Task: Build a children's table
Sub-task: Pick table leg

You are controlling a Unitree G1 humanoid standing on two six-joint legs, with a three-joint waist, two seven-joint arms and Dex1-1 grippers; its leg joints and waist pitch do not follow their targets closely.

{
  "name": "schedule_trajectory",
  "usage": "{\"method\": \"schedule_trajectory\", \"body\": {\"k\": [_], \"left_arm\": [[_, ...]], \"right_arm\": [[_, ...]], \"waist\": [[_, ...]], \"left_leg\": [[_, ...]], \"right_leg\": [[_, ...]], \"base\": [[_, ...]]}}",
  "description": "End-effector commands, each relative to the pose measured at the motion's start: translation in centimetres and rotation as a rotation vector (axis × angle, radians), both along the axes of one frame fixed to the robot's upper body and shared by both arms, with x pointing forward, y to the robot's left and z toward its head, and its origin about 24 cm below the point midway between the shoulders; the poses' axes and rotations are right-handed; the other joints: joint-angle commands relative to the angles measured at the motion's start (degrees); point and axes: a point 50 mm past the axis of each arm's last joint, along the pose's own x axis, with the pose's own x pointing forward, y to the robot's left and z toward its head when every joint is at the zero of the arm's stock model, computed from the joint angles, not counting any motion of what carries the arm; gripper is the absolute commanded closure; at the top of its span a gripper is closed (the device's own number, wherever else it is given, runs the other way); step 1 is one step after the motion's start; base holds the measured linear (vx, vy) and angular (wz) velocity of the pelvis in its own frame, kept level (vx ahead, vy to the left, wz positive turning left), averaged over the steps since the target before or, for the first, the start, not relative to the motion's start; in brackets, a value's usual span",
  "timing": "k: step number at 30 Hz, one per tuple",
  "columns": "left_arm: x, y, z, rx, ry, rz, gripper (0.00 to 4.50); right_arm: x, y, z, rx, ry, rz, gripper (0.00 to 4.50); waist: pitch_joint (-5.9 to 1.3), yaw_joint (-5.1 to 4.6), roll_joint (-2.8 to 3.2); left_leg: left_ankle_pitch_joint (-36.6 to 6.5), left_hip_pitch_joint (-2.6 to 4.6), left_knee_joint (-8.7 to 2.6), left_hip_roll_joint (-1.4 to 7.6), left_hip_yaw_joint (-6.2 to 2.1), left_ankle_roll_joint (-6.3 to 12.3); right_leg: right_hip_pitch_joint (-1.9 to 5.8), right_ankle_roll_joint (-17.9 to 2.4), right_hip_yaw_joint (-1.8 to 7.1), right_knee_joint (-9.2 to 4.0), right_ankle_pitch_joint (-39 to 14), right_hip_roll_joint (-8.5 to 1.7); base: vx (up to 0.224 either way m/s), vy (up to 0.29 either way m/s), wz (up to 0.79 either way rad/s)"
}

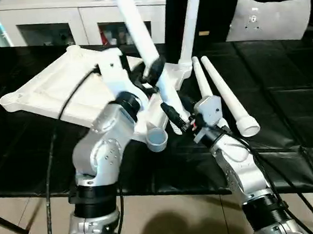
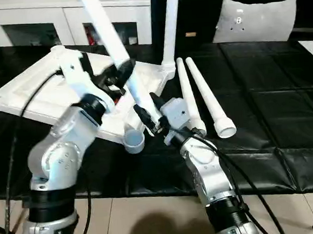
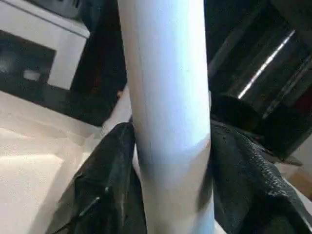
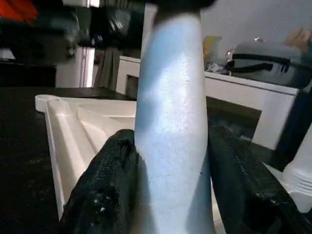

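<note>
The table top lies upside down on the black-covered bench, its ribbed underside facing up, and serves as the landmark here. A white leg slants up over the near right corner of the table top, and both arms grip it: the left end effector is clamped on the leg partway up, its black fingers pressed against either side of the tube, while the right end effector is clamped on the same leg lower down, close to the open corner socket at the table top's near edge. At the far right corner of the table top another leg stands upright in its socket. Just right of the table top two more legs lie flat side by side on the bench, wide ends toward the robot. Behind the table top stands a white cabinet.
</note>
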Motion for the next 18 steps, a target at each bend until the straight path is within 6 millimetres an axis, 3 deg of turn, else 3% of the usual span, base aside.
{"method": "schedule_trajectory", "body": {"k": [1,4,15,18], "left_arm": [[-0.08,-0.29,-0.43,-0.002,0.023,-0.020,2.33],[-0.07,-0.28,-0.35,-0.061,0.040,-0.030,2.57],[-0.10,0.14,-0.19,-0.152,0.060,-0.034,2.66],[-0.06,0.28,-0.11,-0.245,0.091,-0.031,2.68]], "right_arm": [[0.11,0.35,0.81,-0.002,-0.056,0.015,2.60],[0.14,0.38,0.69,-0.013,-0.065,0.019,2.60],[0.31,0.36,0.56,-0.031,-0.083,0.020,2.60],[0.42,0.46,0.58,-0.046,-0.093,0.021,2.60]], "waist": [[-4.44,-0.19,-0.32],[-4.37,-0.20,-0.39],[-4.50,-0.14,-0.63],[-4.45,-0.18,-0.73]], "left_leg": [[-10.60,0.42,-3.40,1.40,-0.28,2.53],[-11.20,0.39,-3.41,1.37,-0.26,2.54],[-9.93,0.35,-3.24,1.37,-0.20,3.44],[-10.01,0.32,-3.13,1.33,-0.09,3.29]], "right_leg": [[3.59,-6.78,2.44,-4.56,-14.89,-3.64],[3.58,-6.75,2.41,-4.64,-15.56,-3.60],[3.63,-7.13,2.43,-4.31,-13.91,-3.56],[3.66,-7.79,2.41,-4.26,-13.98,-3.61]], "base": [[0.000,0.000,0.00],[0.000,0.000,0.00],[0.000,0.000,0.00],[0.000,0.000,0.00]]}}
